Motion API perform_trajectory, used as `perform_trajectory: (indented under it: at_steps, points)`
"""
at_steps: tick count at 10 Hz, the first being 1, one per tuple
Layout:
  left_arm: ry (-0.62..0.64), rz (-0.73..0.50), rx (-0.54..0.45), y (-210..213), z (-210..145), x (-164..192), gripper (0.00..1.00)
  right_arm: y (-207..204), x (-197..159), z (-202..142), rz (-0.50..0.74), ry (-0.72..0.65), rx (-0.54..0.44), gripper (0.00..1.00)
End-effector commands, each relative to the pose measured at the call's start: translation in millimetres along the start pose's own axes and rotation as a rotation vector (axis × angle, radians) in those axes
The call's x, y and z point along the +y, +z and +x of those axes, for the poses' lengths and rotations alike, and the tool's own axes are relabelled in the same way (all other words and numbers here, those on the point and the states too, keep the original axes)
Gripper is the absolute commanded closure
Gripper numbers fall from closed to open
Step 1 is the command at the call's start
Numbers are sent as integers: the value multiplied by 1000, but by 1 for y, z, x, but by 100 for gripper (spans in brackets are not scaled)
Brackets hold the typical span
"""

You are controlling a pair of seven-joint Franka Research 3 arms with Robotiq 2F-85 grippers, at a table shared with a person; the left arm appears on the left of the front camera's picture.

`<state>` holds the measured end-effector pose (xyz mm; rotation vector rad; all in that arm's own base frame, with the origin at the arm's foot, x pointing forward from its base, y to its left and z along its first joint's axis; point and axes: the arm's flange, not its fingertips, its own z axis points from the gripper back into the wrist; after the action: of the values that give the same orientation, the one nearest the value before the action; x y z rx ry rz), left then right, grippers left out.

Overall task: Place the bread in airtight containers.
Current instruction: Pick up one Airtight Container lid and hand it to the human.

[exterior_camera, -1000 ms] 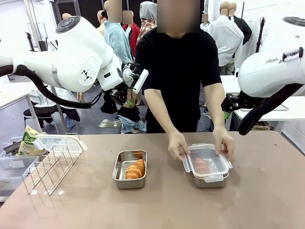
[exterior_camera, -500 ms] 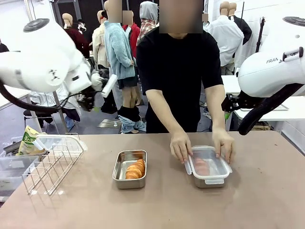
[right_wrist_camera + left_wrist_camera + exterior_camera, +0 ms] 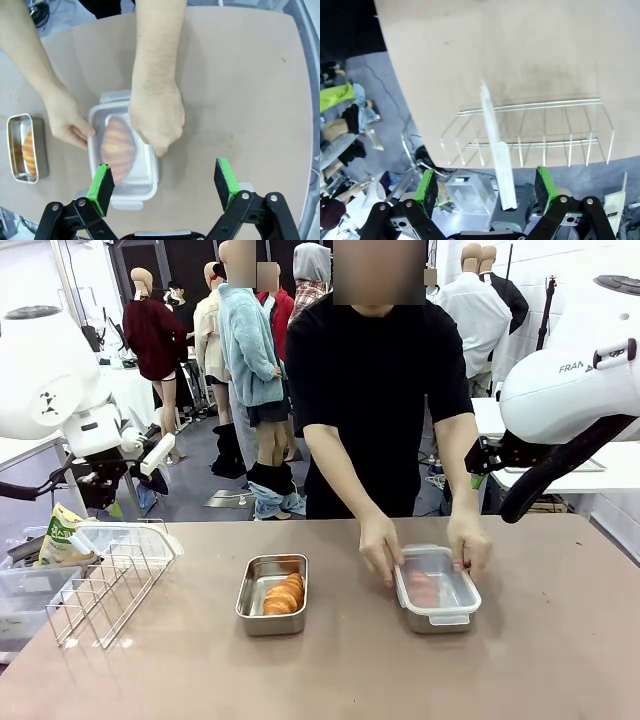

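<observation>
On the brown counter point(image 3: 340, 670) two steel tins sit side by side, a little apart. The lidded tin point(image 3: 448, 590), on the right of the front view, has a roll point(image 3: 119, 146) showing through its translucent cover. The person's hands point(image 3: 378, 545) rest on that cover from either long side, and both forearms reach in over the counter's far edge. The open tin point(image 3: 270, 626) to its left holds a second roll point(image 3: 284, 594) lying lengthwise, with nothing over it. At the counter's left edge stands a wire basket point(image 3: 100, 590), and a spare lid point(image 3: 122, 537) stands on edge between its wires; beyond it, off the counter, are a bag with green print point(image 3: 60, 538) and a clear plastic bin point(image 3: 18, 592). The left hand point(image 3: 486, 184) hangs released, fingers spread, above the basket by the counter's edge, and the spare lid is seen edge-on between its pads. The right hand point(image 3: 164, 184) is likewise released and grasps nothing, held above the lidded tin, with the person's hands between it and the cover
</observation>
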<state>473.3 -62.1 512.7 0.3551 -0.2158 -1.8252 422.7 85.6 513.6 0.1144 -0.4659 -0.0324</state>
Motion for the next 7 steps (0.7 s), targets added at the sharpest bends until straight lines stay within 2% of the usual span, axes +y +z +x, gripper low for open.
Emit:
perform_trajectory:
  at_steps: [1,4,5,7]
  points:
    - [6,-71,-40,-8,-7,-10,0,-1,0,0,0,0,3,0]
    - [81,-98,-54,-22,-33,-35,0,-1,0,0,0,0,3,0]
    - [93,-104,-29,-24,-39,-37,0,-1,0,0,0,0,3,0]
    - [107,-60,-9,-24,-46,-37,0,-1,0,0,0,0,3,0]
